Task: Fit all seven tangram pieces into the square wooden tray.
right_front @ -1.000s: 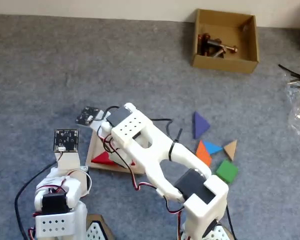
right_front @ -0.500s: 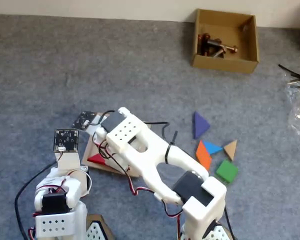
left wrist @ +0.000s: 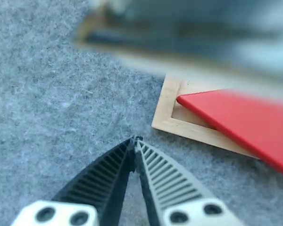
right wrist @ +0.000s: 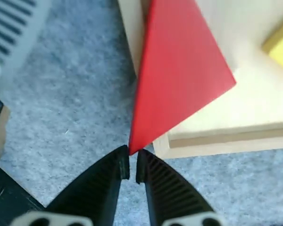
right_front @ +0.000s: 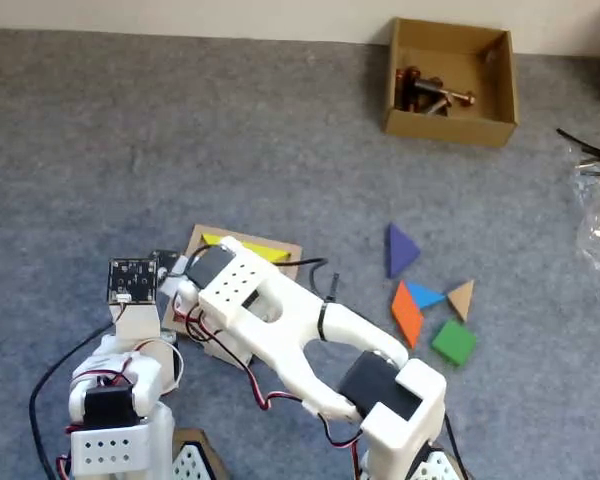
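The square wooden tray [right_front: 293,248] lies left of centre, mostly under my right arm, with a yellow piece [right_front: 246,250] along its far edge. In the right wrist view my right gripper [right wrist: 132,165] is shut on the tip of the red triangle [right wrist: 179,70], which leans out over the tray rim [right wrist: 217,143]. A yellow piece [right wrist: 279,47] lies deeper in the tray. My left gripper [left wrist: 134,141] is shut and holds nothing, on the carpet just off a tray corner [left wrist: 166,110], close to the red triangle [left wrist: 240,122].
Loose pieces lie on the carpet to the right: a purple triangle [right_front: 400,250], orange piece [right_front: 407,312], blue triangle [right_front: 426,296], tan triangle [right_front: 462,298] and green square [right_front: 454,342]. A cardboard box [right_front: 450,80] stands at the back right.
My right arm has swung left across the tray, uncovering the tray's far edge and the yellow piece. The left arm has stayed still.
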Controlling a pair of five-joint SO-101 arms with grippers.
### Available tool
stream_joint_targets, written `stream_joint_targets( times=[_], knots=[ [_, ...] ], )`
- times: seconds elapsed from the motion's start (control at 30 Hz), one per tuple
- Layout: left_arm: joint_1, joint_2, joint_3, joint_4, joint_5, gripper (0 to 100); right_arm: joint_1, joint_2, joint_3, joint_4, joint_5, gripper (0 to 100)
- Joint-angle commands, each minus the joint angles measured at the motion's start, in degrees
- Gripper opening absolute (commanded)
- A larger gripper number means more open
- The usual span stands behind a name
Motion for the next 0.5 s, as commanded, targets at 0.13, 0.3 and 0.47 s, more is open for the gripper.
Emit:
stream_joint_targets(
  times=[0.13,0.3,0.47],
  knots=[
    [-0.48,0.40,1.19,0.44,0.18,0,-1.19,-0.57,-0.48,0.31,-0.35,0.5],
    [-0.48,0.40,1.19,0.44,0.18,0,-1.71,-0.57,-0.48,0.22,-0.35,0.5],
    [-0.48,0.40,1.19,0.44,0.18,0,-3.21,-0.57,-0.48,-0.04,-0.35,0.5]
  ],
)
